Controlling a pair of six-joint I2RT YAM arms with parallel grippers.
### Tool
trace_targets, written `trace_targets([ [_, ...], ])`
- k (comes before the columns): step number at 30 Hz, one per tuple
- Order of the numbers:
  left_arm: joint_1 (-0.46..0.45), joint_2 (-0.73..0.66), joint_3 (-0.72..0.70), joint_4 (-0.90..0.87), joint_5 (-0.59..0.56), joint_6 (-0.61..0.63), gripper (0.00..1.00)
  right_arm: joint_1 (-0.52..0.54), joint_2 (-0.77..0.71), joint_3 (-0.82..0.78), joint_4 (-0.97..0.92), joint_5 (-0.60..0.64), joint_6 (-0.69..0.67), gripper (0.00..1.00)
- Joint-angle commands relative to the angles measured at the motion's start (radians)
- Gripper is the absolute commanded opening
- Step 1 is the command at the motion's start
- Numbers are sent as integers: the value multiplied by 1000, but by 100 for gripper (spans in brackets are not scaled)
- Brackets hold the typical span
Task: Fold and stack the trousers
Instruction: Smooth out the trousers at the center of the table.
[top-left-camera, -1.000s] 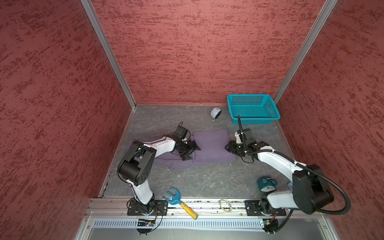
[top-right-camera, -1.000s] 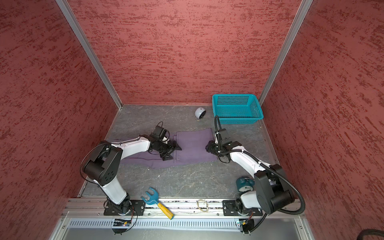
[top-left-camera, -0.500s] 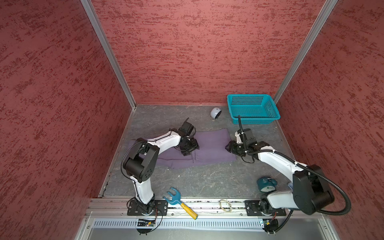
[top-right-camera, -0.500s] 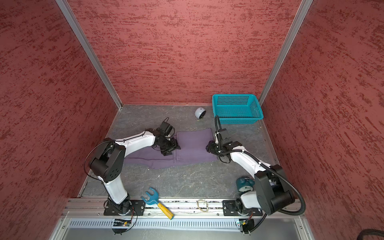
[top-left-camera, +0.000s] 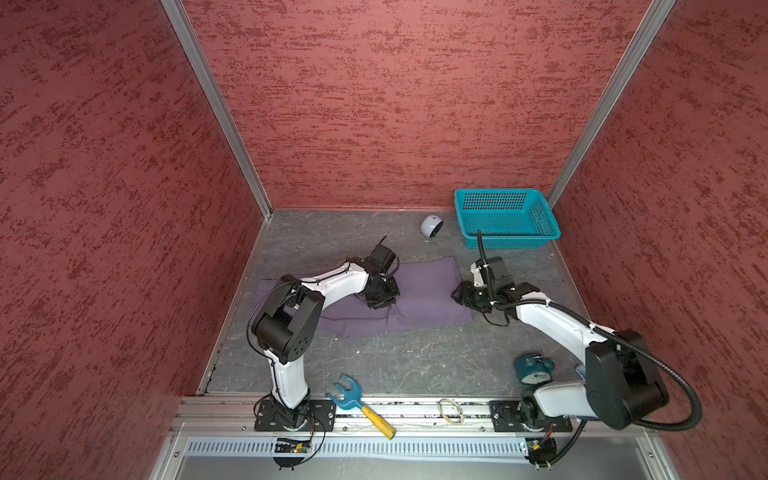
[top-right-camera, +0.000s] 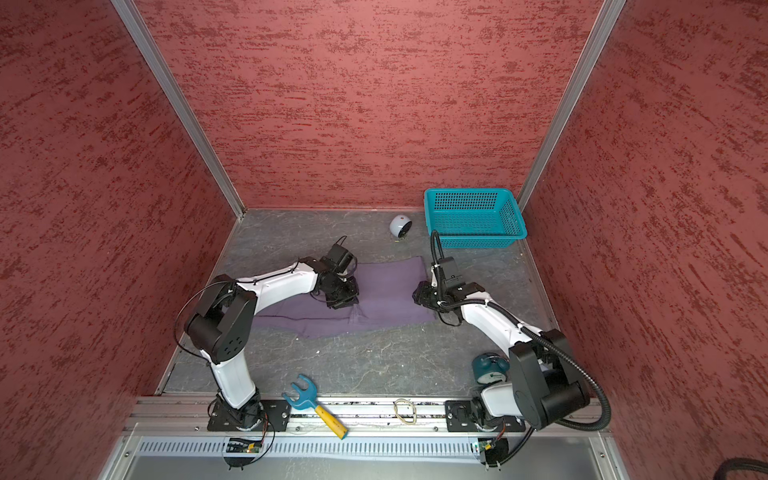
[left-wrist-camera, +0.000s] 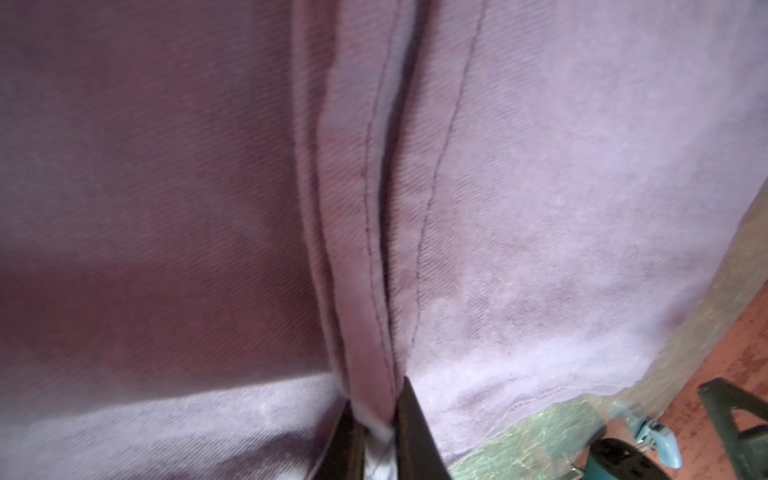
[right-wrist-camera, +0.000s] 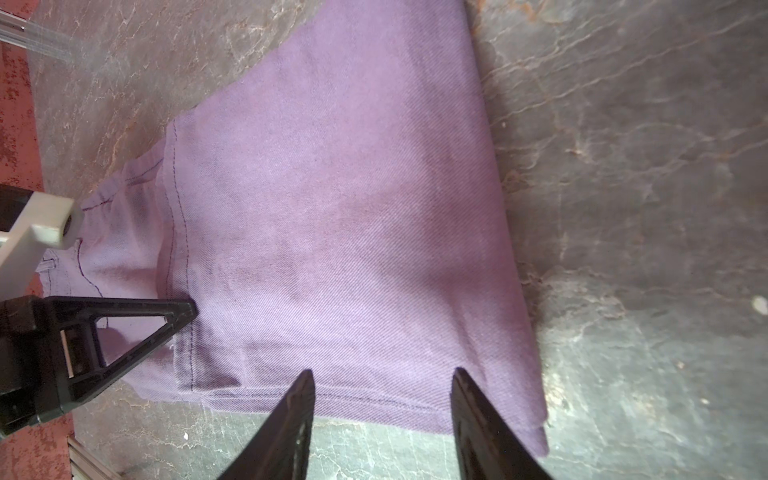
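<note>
The muted purple trousers (top-left-camera: 428, 291) (top-right-camera: 386, 286) lie flat across the middle of the grey table. My left gripper (top-left-camera: 384, 302) (top-right-camera: 347, 302) presses down on their middle. In the left wrist view it (left-wrist-camera: 374, 411) is shut on a raised ridge of seamed cloth (left-wrist-camera: 365, 291). My right gripper (top-left-camera: 457, 294) (top-right-camera: 417, 296) sits low at the trousers' right end. In the right wrist view it (right-wrist-camera: 382, 382) is open, its fingertips straddling the stitched hem (right-wrist-camera: 374, 401) with nothing held. A black finger (right-wrist-camera: 183, 309) of the left gripper shows there on the cloth.
A teal basket (top-left-camera: 507, 241) stands in the back right corner, with a white round object (top-left-camera: 431, 226) to its left. A blue clock-like object (top-left-camera: 534, 368) sits near the right arm's base. A blue and yellow toy tool (top-left-camera: 359, 405) and a rubber band (top-left-camera: 451, 409) lie on the front rail.
The left gripper has closed from wide open onto a ridge of the trousers, and its wrist has swung towards the back. The right arm has not moved.
</note>
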Motion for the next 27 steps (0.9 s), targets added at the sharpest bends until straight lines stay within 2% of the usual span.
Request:
trace_targets([
  [1,8,12,45,-10,14,19,0,-9,-14,15,-6,16,7,53],
  [11,84,-148,256,-297,26,128,0,-10,-21,3,-6,35,14,54],
  [15,132,-242,207,-339,19,134,0,-11,-16,23,-12,44,5,62],
  [18,199,-269,98,-298,27,130,0,-11,5,48,-16,40,0,66],
  [19,225,-268,52,-265,45,124,6,-11,12,56,-16,37,-1,67],
  [20,249,-263,18,-243,53,115,19,-11,19,62,-13,34,-2,68],
  [21,276,-254,-20,-212,72,111,40,-11,28,72,-13,30,-5,70],
  [22,301,-241,-48,-203,75,100,51,-11,39,80,-18,29,-8,71],
  [25,379,-240,-94,-197,57,95,65,-10,66,105,-33,37,-20,76],
  [27,423,-261,-95,-198,52,109,69,-10,115,116,-28,40,-35,78],
])
